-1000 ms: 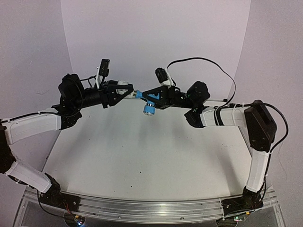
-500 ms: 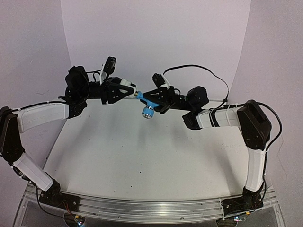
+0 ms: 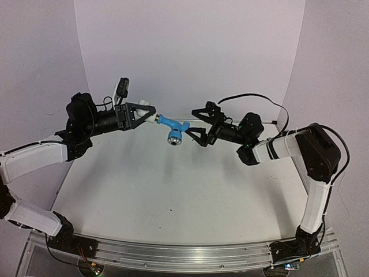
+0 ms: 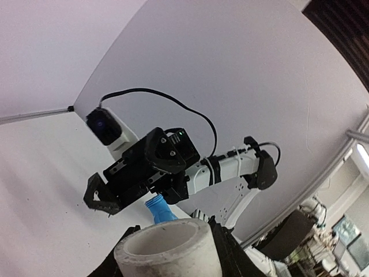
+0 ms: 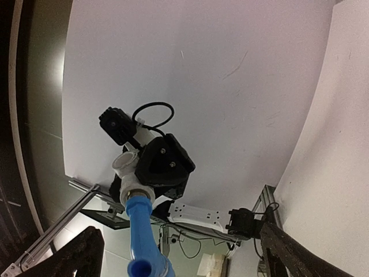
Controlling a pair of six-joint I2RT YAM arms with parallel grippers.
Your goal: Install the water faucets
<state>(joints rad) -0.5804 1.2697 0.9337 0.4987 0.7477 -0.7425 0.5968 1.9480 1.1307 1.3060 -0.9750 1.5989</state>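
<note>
The blue water faucet (image 3: 171, 125) hangs in the air above the table, its greyish round end (image 3: 173, 140) pointing down. Its other end is joined to a white fitting (image 3: 153, 118), and my left gripper (image 3: 146, 112) is shut on that fitting. In the left wrist view the fitting (image 4: 167, 251) fills the space between my fingers, with the blue faucet (image 4: 159, 208) just beyond it. My right gripper (image 3: 194, 124) stands open just right of the faucet, touching nothing. In the right wrist view the faucet (image 5: 140, 231) rises between my wide-apart fingers (image 5: 81, 257) toward the fitting (image 5: 128, 173).
Both arms are raised over the white table (image 3: 173, 190). An aluminium rail (image 3: 184, 254) runs along the near edge. Pale walls close in the back and both sides.
My right gripper has opened, let go of the blue faucet and drawn back to the right. The faucet stays on the fitting in my left gripper, which shifted a little left.
</note>
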